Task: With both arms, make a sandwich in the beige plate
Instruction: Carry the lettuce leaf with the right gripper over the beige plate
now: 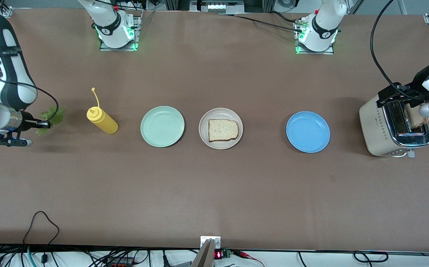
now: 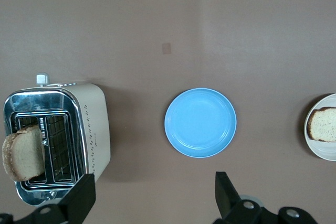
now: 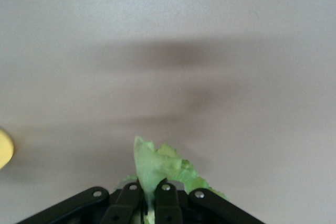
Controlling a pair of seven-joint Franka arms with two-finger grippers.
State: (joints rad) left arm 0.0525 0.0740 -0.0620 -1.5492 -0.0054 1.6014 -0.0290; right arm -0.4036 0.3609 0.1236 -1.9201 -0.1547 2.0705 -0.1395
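- Lettuce leaf (image 1: 50, 119): ruffled and green, pinched between the closed fingers (image 3: 167, 203) of the right gripper (image 1: 43, 125). Most of the leaf sticks out past the fingertips, clear of the table (image 1: 214, 193), at the right arm's end of it.
- Right gripper: clamped on the lettuce leaf and raised over bare tabletop just beside the yellow squeeze bottle (image 1: 102, 120). The right wrist view shows the two fingers pressed together with the leaf fanning out ahead of them.
- Bread slice on the plate (image 1: 223, 130): a square, light slice with brown crust, lying flat in the beige plate (image 1: 204, 122).
- Beige plate: stands near the table's middle, between the mint-green plate (image 1: 162, 126) and the blue plate (image 1: 307, 132), apart from both.
- Second bread slice (image 1: 416, 115): stands upright in a slot of the toaster (image 1: 379, 126), its top rising above the slot. No finger touches it.
- Left gripper (image 2: 152, 195): fingers (image 2: 79, 200) spread wide and holding nothing, poised over the toaster at the left arm's end of the table. In the left wrist view the upright slice sits off to the side of one finger, not between the two.
- Yellow squeeze bottle: stands upright on the table, between the lettuce leaf and the mint-green plate.
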